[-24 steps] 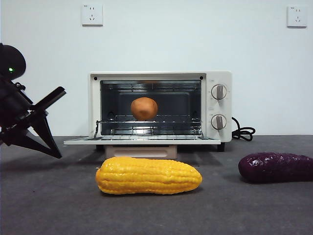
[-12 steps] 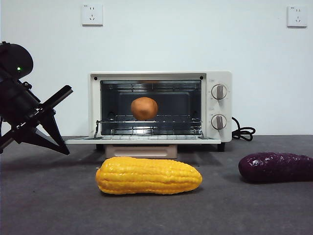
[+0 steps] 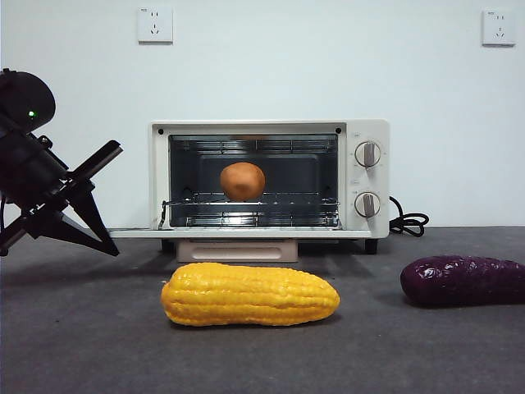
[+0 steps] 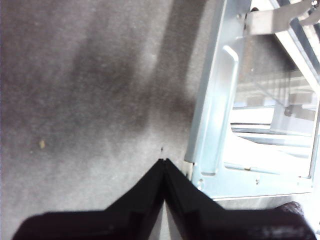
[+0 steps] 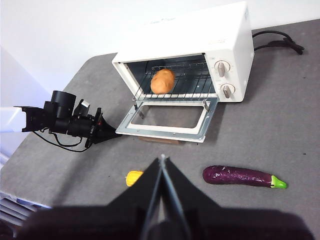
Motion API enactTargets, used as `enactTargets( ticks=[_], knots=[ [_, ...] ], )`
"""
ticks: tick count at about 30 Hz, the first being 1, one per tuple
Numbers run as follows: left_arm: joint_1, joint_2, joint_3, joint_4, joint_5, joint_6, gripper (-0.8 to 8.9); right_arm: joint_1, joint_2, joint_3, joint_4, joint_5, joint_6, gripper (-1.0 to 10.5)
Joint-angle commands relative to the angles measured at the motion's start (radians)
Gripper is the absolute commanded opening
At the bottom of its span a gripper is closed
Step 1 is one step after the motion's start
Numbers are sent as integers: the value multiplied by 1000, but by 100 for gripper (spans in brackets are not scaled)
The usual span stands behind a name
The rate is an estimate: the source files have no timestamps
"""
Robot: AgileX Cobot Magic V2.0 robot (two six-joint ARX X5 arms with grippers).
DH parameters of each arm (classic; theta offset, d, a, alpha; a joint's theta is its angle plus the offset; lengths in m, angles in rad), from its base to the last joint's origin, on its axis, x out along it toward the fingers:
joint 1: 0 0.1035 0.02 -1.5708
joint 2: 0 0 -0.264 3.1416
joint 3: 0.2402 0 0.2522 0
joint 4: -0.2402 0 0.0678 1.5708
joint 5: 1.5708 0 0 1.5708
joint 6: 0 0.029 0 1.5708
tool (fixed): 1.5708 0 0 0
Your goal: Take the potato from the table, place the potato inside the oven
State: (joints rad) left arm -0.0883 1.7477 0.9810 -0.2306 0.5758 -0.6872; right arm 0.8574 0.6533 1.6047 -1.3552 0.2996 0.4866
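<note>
Noting the potato (image 3: 242, 181) already on the oven (image 3: 367, 135) rack — we judge the door's outer corner decisive: left gripper (image 4: 163, 161), jaws pinched together, sits beside it.

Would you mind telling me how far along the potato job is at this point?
Essentially done: the potato sits on the rack inside the oven, whose door hangs open. Nothing is in hand; the left tool is shut and empty beside the door's corner, and the right tool waits high above the table. Nothing of the job remains.
</note>
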Motion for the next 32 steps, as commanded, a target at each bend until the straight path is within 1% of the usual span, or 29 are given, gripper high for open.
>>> enactTargets(
  ticks=[1, 8, 14, 32],
  knots=[
    [-16, 9, 29, 25, 37, -10, -6, 1, -2, 0, -22, 4, 8, -7],
    [-23, 9, 106, -1, 55, -10, -6, 1, -2, 0, -22, 4, 8, -7],
    [-31, 9, 172, -44, 49, -1, -6, 1, -2, 0, -22, 4, 8, -7],
    [-31, 9, 196, -37, 52, -2, -6, 1, -2, 0, -22, 4, 7, -7]
  ],
)
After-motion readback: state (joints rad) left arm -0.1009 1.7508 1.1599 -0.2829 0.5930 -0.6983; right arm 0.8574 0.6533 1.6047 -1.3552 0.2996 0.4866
